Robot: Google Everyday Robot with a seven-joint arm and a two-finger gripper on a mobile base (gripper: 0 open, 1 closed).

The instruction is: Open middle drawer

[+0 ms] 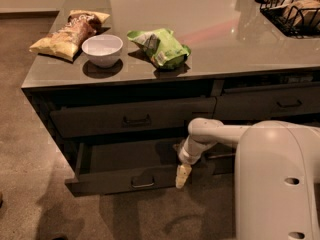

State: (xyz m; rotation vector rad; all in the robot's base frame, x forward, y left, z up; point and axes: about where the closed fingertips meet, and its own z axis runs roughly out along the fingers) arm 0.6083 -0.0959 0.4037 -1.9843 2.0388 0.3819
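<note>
Station: grey glossy worktop [225,39] over a dark cabinet of drawers.

The middle drawer [112,183], a wide grey-black one with a flat front of medium height, stands pulled out toward the camera below the shut upper drawer [90,121]. Its shallow dark inside is exposed, and I make out nothing in it. The small dark bar handle [142,182] sits at the centre of the front.

The cream-tipped gripper [183,176] hangs from the white arm [210,134], pointing down, just beside the right end of the drawer front and well apart from the handle. Whether it touches the front I cannot tell. The fingers are spread wide, with nothing held between them.

Judgement: the drawer reads as open or nearly so, and any remaining travel is short.

Handling: a stiff, rigid box on slides, likely of moderate weight and light if empty as it looks. It should move only straight in and out. A pull from one end may rack it, so the centre bar is the sound hold (fingers closed round the bar, drawn squarely outward). The flat front offers little else to grip, though its top edge is now reachable.

Also on the worktop: white round bowl [102,49], crumpled green packet [161,46], yellow-brown snack bag [67,31], black wire basket [287,11].
</note>
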